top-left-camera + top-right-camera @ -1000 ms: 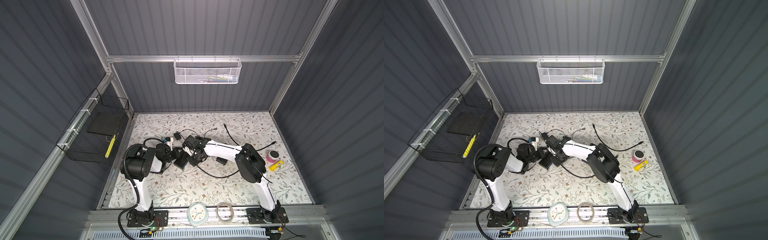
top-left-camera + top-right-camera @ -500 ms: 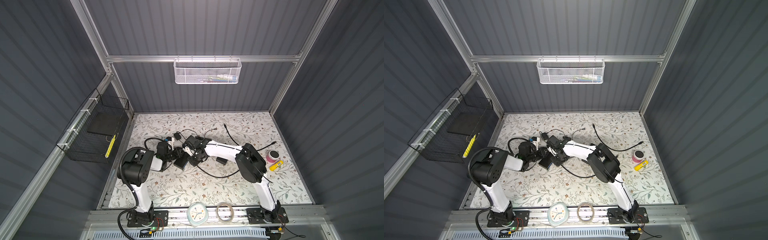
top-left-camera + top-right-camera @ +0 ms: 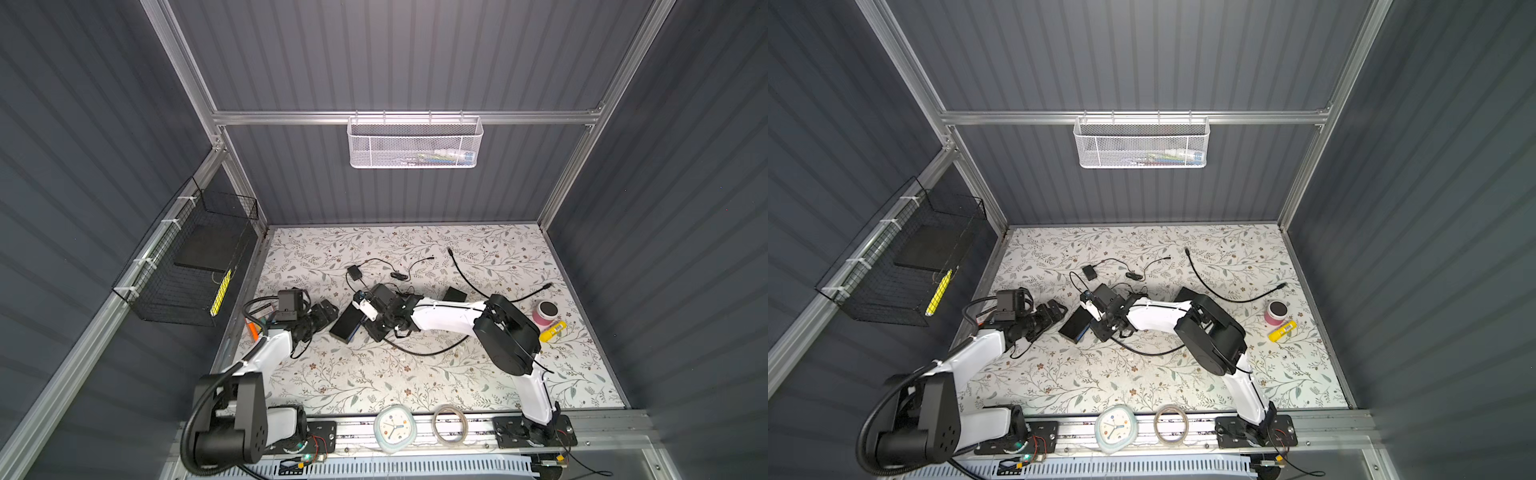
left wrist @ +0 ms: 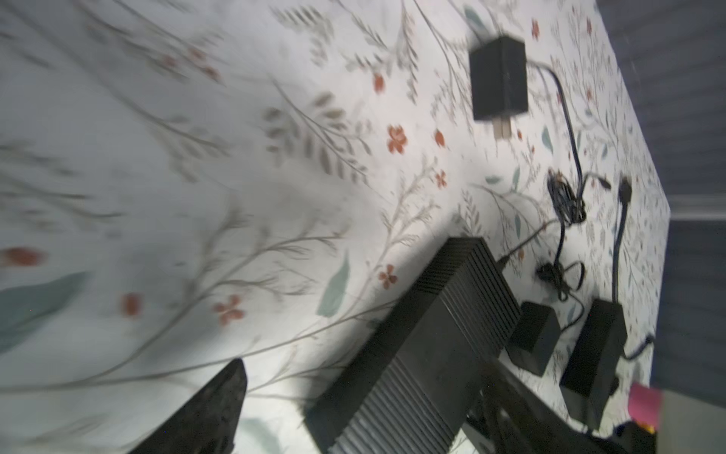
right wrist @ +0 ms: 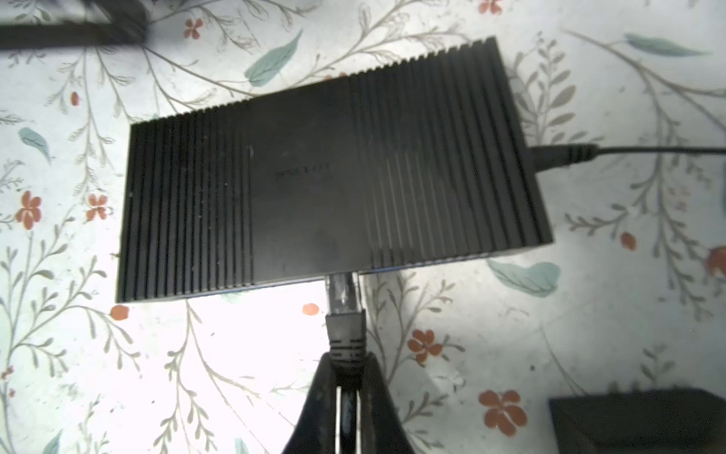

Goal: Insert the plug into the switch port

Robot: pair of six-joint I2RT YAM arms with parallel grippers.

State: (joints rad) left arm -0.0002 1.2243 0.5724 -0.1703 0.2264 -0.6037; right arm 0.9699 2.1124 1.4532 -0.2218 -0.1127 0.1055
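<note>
The right jaws are clamped together on the ribbed black boot of the clear-tipped plug [image 5: 343, 298], whose nose sits against the blue-strip long edge of the flat black ribbed rectangular box [image 5: 326, 177]. The switch port itself is hidden under that edge. The change is on the other side: the left jaws, which a second ago were nearly closed at the far end of the box, now stand wide apart with nothing between them and sit just beside the box without touching it (the left wrist view shows one dark finger [image 4: 204, 412] over bare cloth). The right jaws have not let go. I judge that the bracing is over and the plug is in or nearly in, but part of its clear body still shows outside the edge, so whether it has latched cannot be told. A thin black barrel connector [image 5: 561, 155] already sits in a short side. The box lies on the floral-patterned table [image 3: 374, 374]. As for writing, a faint embossed mark [image 5: 302, 173] at the lid's centre is too blurred to read. The label on the small yellow block [image 3: 552, 329] and the face of the pale round clock [image 3: 395, 428] are too small to read.
</note>
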